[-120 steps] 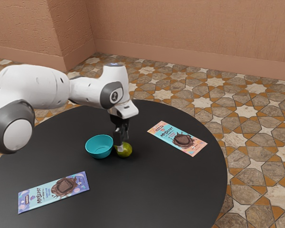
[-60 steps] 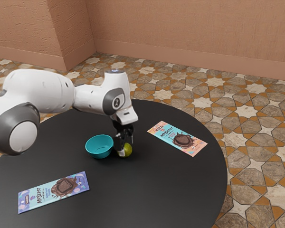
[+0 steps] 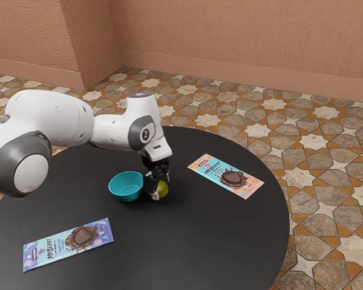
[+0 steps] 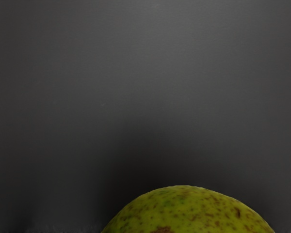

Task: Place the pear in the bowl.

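A black claw (image 3: 161, 188) reaches down at a green pear (image 3: 163, 190) on a dark table (image 3: 212, 235), whether gripping or loose impossible to tell. The approach appears complete; lifting, carrying and release into the teal bowl (image 3: 126, 187) just beside remain. Farther out lie two chocolate bars (image 3: 225, 176).

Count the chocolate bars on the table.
2. One chocolate bar lies toward the exterior view's lower left, nearer the camera than the bowl; the other lies on the exterior view's right, beyond the pear.

Pear (image 3: 164, 190) partly behind tool (image 3: 160, 188)
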Controlling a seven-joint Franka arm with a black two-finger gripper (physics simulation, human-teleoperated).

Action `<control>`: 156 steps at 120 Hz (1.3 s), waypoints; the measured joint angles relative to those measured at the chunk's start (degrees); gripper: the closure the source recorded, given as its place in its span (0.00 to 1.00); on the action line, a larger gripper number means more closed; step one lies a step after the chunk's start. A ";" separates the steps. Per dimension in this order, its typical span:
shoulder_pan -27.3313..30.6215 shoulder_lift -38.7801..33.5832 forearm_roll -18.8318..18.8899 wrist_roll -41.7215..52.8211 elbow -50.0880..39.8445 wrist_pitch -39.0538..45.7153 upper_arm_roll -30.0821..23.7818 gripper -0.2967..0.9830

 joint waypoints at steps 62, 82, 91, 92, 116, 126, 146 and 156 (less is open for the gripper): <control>0.03 -3.66 0.89 0.72 0.54 1.03 0.73 0.50; -0.03 -7.98 2.09 0.39 0.21 -0.46 5.46 0.50; -0.04 -8.50 2.38 0.20 -0.97 -1.46 7.61 0.50; -0.04 -8.52 2.40 0.18 -1.17 -1.55 7.81 0.50; 0.01 -8.14 2.64 -0.35 -3.72 -2.89 8.95 0.40; 0.03 -8.14 2.66 -0.52 -3.79 -3.16 8.97 0.35; -0.06 -9.36 2.68 -0.80 -3.71 -3.60 8.92 0.28; -0.01 -16.43 6.86 -3.99 -2.32 -6.90 7.20 0.27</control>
